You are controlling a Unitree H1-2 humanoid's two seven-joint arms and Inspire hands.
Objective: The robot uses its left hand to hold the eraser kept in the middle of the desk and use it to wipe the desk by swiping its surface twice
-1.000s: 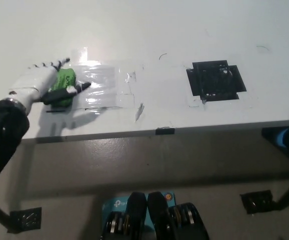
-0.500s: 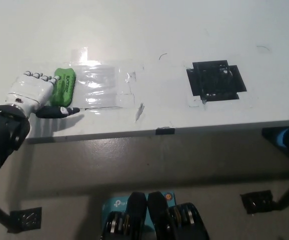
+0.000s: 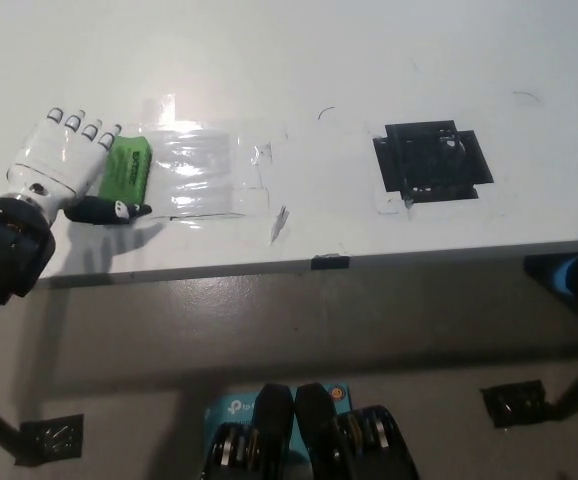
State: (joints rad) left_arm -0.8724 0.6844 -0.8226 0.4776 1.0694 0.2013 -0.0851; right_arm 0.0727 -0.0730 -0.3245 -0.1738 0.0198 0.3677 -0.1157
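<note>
One white surface [image 3: 299, 60] fills most of the head view, and on it lies one green eraser [image 3: 127, 168]. One robot hand [image 3: 57, 160], white, is in view at the left; only a sliver of the white right hand is in the picture, at the lower right edge. One patch of clear glossy tape [image 3: 204, 172] is stuck to the surface beside the eraser, and one black taped square [image 3: 431, 160] sits further right. Below the near edge, on the floor, one blue box [image 3: 231, 410] can be counted, along with two dark metal foot plates [image 3: 53, 436], one at each side.
</note>
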